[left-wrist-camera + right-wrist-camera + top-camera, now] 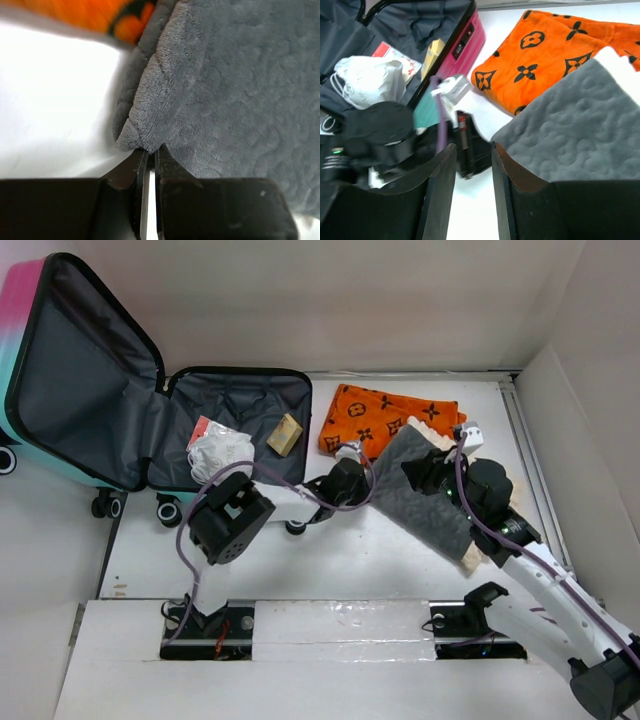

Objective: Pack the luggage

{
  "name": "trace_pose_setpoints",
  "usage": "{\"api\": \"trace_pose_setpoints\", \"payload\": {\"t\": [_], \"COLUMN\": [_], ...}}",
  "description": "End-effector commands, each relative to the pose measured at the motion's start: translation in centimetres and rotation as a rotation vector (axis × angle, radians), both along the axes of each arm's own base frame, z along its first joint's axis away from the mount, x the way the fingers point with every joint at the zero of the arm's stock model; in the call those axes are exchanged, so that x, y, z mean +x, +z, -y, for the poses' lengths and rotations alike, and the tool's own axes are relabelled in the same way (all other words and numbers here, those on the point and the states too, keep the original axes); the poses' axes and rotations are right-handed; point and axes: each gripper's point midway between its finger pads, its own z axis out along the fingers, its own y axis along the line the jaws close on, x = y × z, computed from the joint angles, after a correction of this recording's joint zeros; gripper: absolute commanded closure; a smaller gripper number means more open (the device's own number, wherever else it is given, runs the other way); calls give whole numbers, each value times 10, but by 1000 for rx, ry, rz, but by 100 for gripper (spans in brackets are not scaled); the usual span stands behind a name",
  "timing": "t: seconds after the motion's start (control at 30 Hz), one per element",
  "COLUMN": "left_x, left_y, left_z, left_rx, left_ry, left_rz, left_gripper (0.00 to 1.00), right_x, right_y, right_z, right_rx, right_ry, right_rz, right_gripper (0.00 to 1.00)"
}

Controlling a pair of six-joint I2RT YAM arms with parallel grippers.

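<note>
My left gripper (151,150), nearly closed, nips the grey quilted blanket (440,515) by its corner; my right gripper (472,147) gapes empty; the open pink-turquoise hard-shell suitcase (250,395), far left, holds a white plastic bag (220,452); orange patterned blanket (390,415) also unpacked.

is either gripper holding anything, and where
Right gripper open, holding nothing. Left gripper nearly shut at a corner of the grey quilted fleece blanket; a pinch cannot be told.

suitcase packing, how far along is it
Done: the suitcase lies open with a white bag and a small box inside. In hand: the left fingers pinch a corner of the grey blanket; the right fingers are open. Left: it and the orange blanket are outside.
</note>
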Motion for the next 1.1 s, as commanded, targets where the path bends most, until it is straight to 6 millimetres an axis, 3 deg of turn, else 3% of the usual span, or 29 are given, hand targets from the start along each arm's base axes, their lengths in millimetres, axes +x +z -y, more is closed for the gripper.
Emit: {"api": "trace_pose_setpoints", "payload": {"t": [0.0, 0.03, 0.1, 0.13, 0.23, 0.27, 0.4, 0.57, 0.6, 0.7, 0.77, 0.8, 0.87, 1.07], "left_x": [-28, -37, -48, -55, -66, -65, -67, -61, -57, -40, -30, -25, -24, -27], "left_y": [21, 32, 22, 32, 23, 32, 28, 18, 10, 13, -4, 0, -14, -20], "left_z": [-21, -22, -41, -41, -61, -65, -82, -69, -68, -53, -54, -45, -41, -29], "left_rx": [23, 10, 41, 16, 44, 26, 56, 55, 57, 27, 68, 58, 86, 86], "left_ry": [2, -11, 11, 10, 34, 55, 101, 73, 72, 26, 26, 1, -15, -88], "left_rz": [16, 26, -1, 3, -17, -2, 4, -15, -32, -13, -36, -27, -46, -58], "left_gripper": [100, 100, 100, 95, 71, 54, 33, 31, 29, 27, 27, 27, 27, 33], "right_x": [-3, -2, -4, -4, -4, -3, -3, -5, -5, -6, -6, -7, -6, -4], "right_y": [12, 9, 9, 9, 9, 6, 8, 8, 8, 8, 8, 3, 3, 8], "right_z": [-11, -12, -14, -14, -16, -16, -20, -22, -22, -25, -25, -24, -23, -21], "right_rx": [26, 22, 22, 22, 21, 17, 17, 17, 9, 9, 9, 5, 4, 7], "right_ry": [44, 44, 53, 53, 53, 53, 62, 71, 73, 82, 82, 82, 73, 61], "right_rz": [46, 37, 37, 37, 38, 30, 29, 29, 34, 34, 34, 26, 26, 35], "right_gripper": [60, 59, 59, 59, 59, 59, 59, 59, 59, 59, 58, 58, 58, 58]}}
